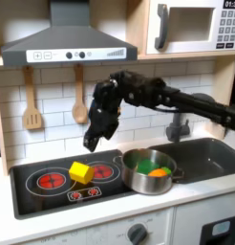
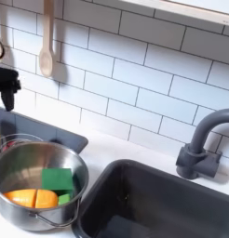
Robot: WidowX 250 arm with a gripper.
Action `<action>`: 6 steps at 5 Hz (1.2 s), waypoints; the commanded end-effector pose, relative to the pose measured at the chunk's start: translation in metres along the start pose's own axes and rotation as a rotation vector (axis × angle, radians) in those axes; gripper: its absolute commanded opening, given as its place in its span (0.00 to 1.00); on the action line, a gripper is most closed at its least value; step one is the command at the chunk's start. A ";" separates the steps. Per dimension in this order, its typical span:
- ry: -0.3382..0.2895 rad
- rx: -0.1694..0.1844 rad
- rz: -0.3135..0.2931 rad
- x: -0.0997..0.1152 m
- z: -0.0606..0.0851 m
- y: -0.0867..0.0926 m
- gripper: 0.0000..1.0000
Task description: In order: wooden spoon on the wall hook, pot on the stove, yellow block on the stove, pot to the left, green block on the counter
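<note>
The wooden spoon [image 1: 79, 101] [image 2: 47, 42] hangs on the tiled wall in both exterior views. A yellow block [image 1: 81, 172] lies on the black stove [image 1: 33, 182], between the two red burners. The steel pot [image 1: 148, 172] [image 2: 37, 191] stands at the stove's right edge, beside the sink [image 1: 205, 153] [image 2: 154, 200]. Inside it lie a green block [image 1: 142, 165] [image 2: 59, 179] and an orange piece [image 1: 160, 173] [image 2: 33, 198]. My gripper [image 1: 93, 142] [image 2: 6, 91] hangs above the stove, up and a little right of the yellow block, fingers pointing down, open and holding nothing.
A wooden spatula [image 1: 32, 103] hangs left of the spoon in the first exterior view. The grey faucet [image 1: 177, 124] [image 2: 200, 149] rises behind the sink. A range hood [image 1: 67, 43] and a microwave [image 1: 191, 27] sit overhead. White counter [image 1: 196, 191] runs along the front.
</note>
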State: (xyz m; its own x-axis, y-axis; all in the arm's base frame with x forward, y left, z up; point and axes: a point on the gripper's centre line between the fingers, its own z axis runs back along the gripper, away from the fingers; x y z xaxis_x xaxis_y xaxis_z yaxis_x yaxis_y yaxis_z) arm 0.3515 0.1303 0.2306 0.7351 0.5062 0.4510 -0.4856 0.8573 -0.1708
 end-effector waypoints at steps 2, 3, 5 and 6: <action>0.094 -0.107 -0.242 -0.047 0.007 -0.070 1.00; 0.128 -0.108 -0.365 -0.073 0.001 -0.089 1.00; 0.139 -0.069 -0.456 -0.091 -0.017 -0.086 1.00; 0.157 -0.056 -0.447 -0.097 -0.017 -0.073 1.00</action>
State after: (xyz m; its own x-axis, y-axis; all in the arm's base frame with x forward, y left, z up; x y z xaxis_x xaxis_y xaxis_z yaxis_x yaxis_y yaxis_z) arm 0.3249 0.0166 0.1774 0.9398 0.0801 0.3323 -0.0717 0.9967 -0.0374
